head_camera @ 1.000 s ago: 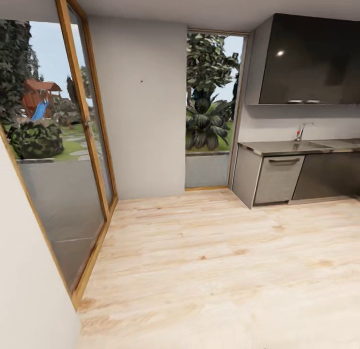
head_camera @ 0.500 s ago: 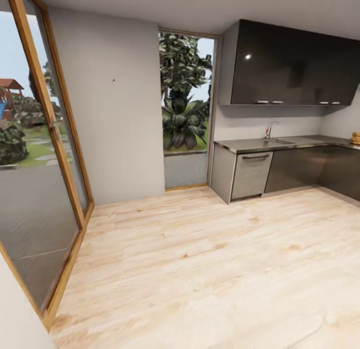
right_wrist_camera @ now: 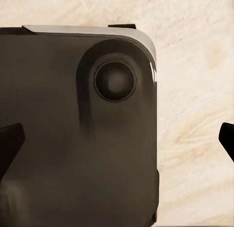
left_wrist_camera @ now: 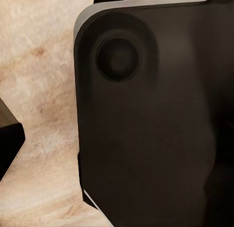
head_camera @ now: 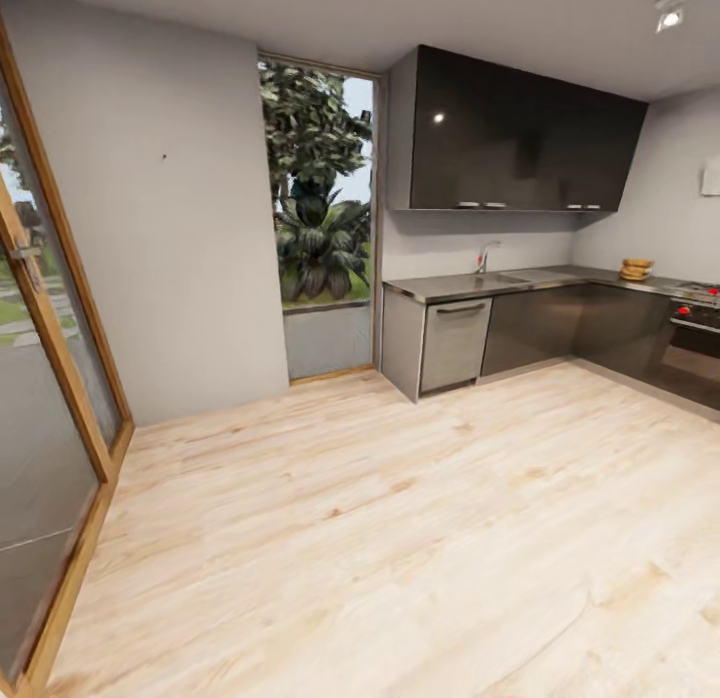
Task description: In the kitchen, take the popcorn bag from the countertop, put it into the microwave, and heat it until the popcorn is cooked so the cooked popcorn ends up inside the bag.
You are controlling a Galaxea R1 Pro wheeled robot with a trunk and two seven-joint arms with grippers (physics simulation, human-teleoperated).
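Note:
In the head view the popcorn bag (head_camera: 635, 269), a small tan ridged sack, stands on the grey countertop (head_camera: 540, 278) at the far right, close to the corner of the kitchen run. The microwave is out of view. My right gripper (right_wrist_camera: 117, 139) is open: its dark fingertips (right_wrist_camera: 10, 139) sit at opposite edges of the right wrist view, over the robot's dark base and the wooden floor. My left gripper (left_wrist_camera: 117, 144) also looks open. One of its fingers (left_wrist_camera: 9, 144) shows at the frame edge and the other is lost against the dark base.
A sink tap (head_camera: 486, 255) stands on the counter, with dark wall cabinets (head_camera: 520, 133) above. A steel oven with red knobs (head_camera: 695, 323) is at the far right. A tall window (head_camera: 318, 208) and a glass door with a wooden frame (head_camera: 50, 378) lie to the left. Pale wood floor (head_camera: 400, 518) stretches between.
The camera has turned right, so the whole view has slid left. The glass door has nearly left the frame, and the kitchen corner, the popcorn bag and the oven have come in.

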